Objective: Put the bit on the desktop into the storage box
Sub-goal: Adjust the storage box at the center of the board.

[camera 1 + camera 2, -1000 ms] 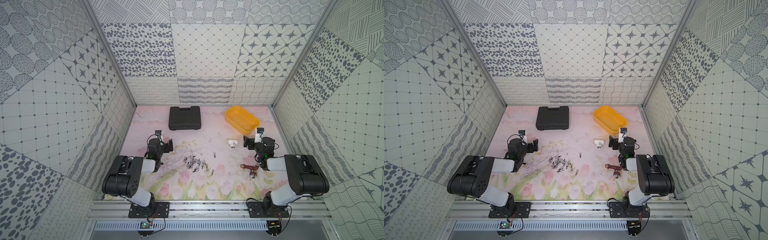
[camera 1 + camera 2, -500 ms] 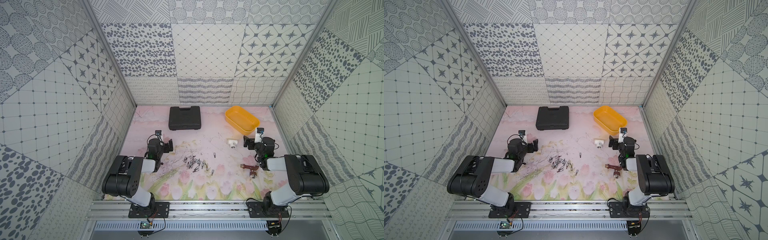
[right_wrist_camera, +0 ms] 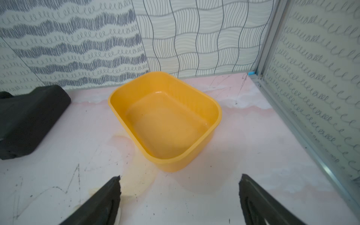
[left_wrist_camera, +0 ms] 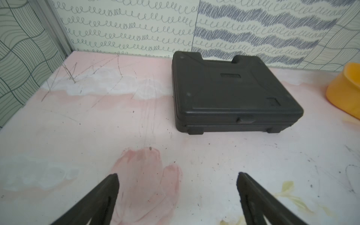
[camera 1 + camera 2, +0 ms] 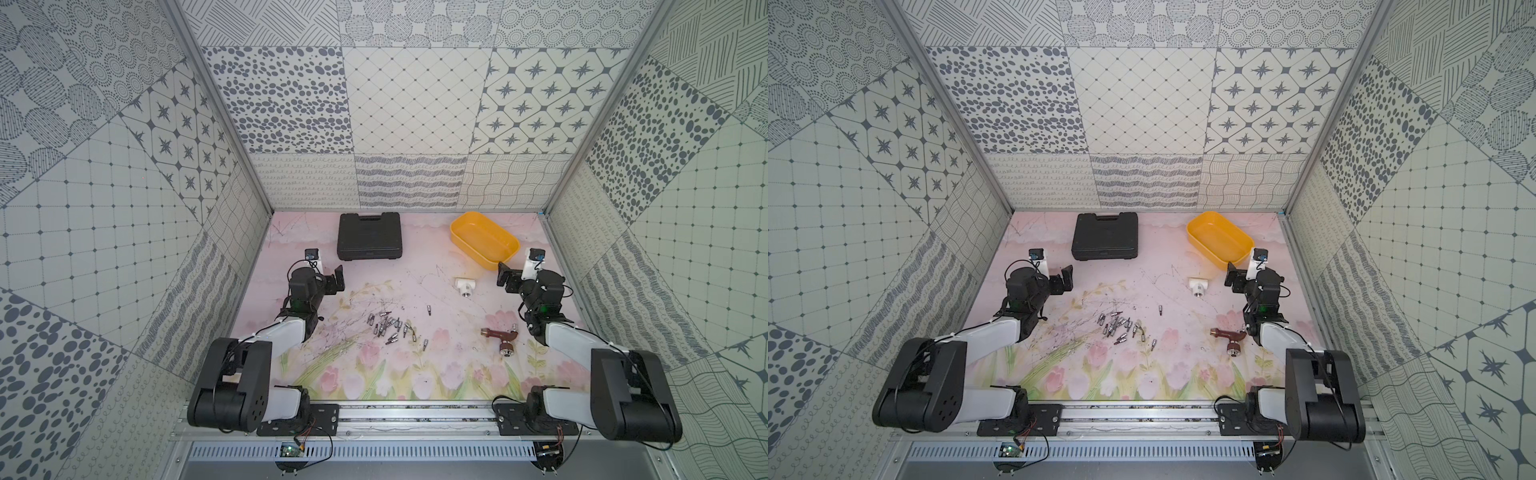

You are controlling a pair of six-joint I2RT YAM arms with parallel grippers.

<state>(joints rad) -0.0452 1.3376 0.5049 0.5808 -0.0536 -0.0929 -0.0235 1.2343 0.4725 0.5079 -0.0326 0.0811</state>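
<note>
Centrally bits, storage box nr back wall

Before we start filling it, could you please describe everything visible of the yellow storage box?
The storage box is a shallow, lidless yellow tub of glossy plastic, rectangular with rounded corners and a flared rim. Empty and upright, it stands askew on the pink table near the far right corner, apart from the black case.

No text, brand, number or sign can be read anywhere; the black case has a small raised plate on its lid and a corner mark, both too blurred to read.
</note>
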